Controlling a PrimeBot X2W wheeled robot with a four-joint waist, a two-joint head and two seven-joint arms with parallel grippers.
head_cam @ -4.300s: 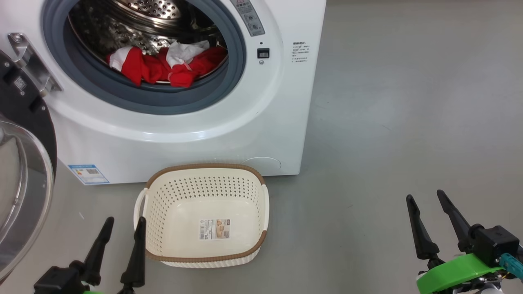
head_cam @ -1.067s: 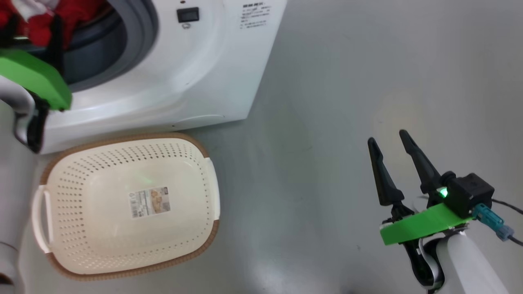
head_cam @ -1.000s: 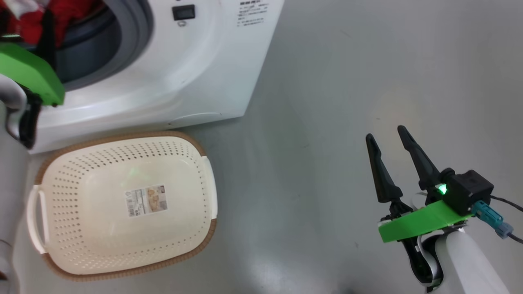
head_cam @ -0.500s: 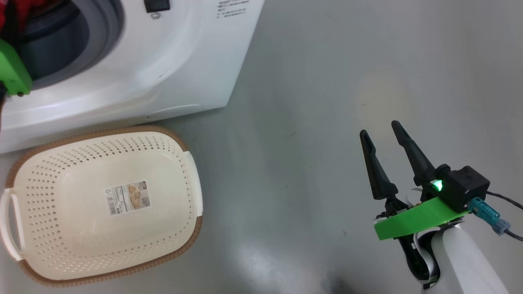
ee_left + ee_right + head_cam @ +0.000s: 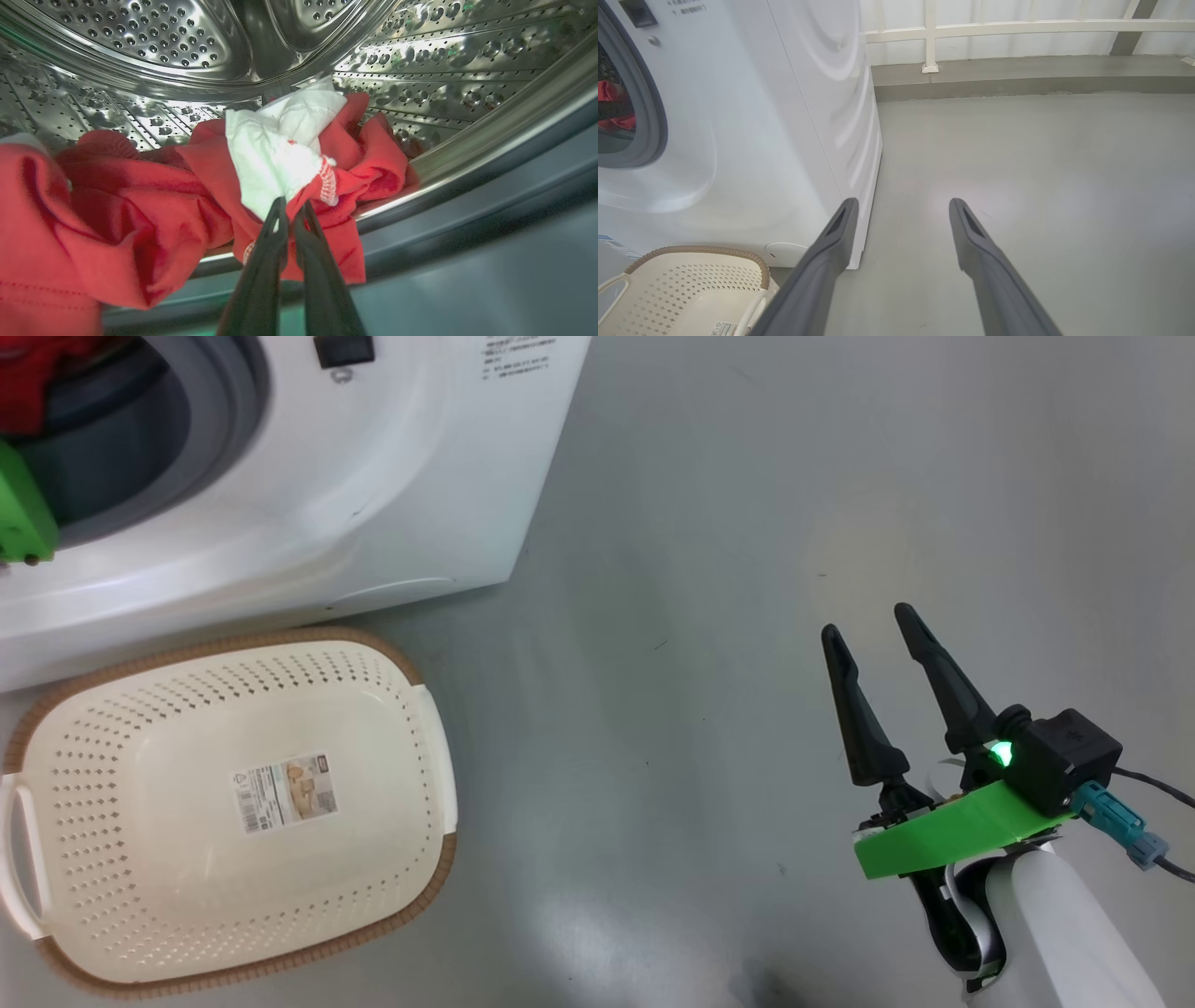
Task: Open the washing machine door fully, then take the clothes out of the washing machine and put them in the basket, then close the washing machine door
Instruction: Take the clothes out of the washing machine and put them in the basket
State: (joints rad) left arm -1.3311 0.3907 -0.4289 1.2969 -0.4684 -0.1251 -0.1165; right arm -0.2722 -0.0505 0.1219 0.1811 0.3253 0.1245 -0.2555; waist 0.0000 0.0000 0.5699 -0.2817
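The left gripper (image 5: 290,205), jaws pinched shut on the clothes (image 5: 140,210) at the drum lip (image 5: 467,170) of the washing machine (image 5: 373,476), has the basket (image 5: 355,728) on the floor (image 5: 700,616) below it (right gripper (image 5: 866,622), jaws wide and empty, stands well apart).

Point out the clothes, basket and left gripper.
clothes (image 5: 140,224): left wrist view, on the red fold at centre left.
basket (image 5: 392,775): head view, on its perforated inner wall.
left gripper (image 5: 292,205): left wrist view, between its fingertips, shut on the clothes.
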